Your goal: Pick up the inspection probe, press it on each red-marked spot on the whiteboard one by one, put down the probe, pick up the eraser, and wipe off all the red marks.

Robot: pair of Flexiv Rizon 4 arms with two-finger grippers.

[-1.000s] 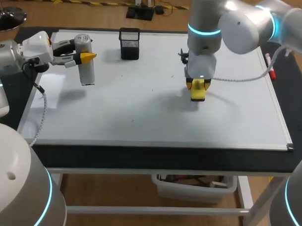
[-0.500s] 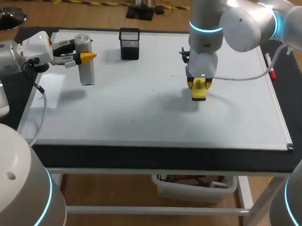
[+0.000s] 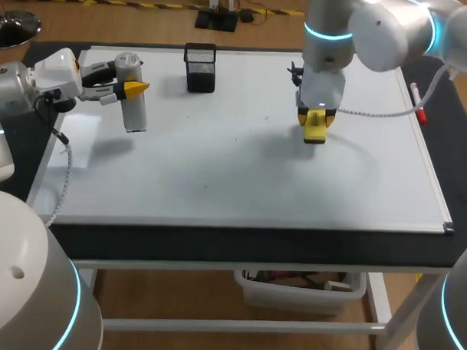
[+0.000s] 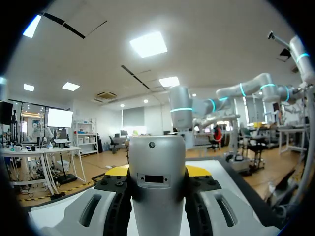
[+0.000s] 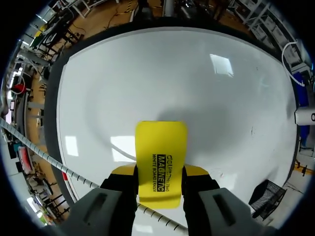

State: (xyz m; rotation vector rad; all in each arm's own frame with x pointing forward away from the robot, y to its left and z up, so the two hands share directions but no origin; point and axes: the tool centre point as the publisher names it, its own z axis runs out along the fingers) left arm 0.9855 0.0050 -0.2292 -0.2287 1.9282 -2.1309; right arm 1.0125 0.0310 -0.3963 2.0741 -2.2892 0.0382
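Wiping looks to be the step in hand. The right gripper point(image 3: 315, 116) is pinching the yellow eraser point(image 3: 315, 133) from both sides and holds it low over the whiteboard point(image 3: 218, 171), towards 3 o'clock from the board's middle. Whether its face touches the surface cannot be told.

The left gripper point(image 3: 131, 88) is clamped on the grey inspection probe point(image 3: 136, 116), held above the board's 10 o'clock corner and well apart from the eraser. The probe has not been set down.

No red marks show on the board in any view, only a few faint dark specks.

To wipe well:
- Keep the eraser's face flat on the board with steady, light pressure.
- Run overlapping strokes across each patch.
- Keep the grip square so the eraser does not twist out.

The black mesh holder point(image 3: 200, 68) at 11 o'clock and the red marker point(image 3: 418, 112) at the 2 o'clock edge are best kept clear of. So is the cable trailing from the right wrist.
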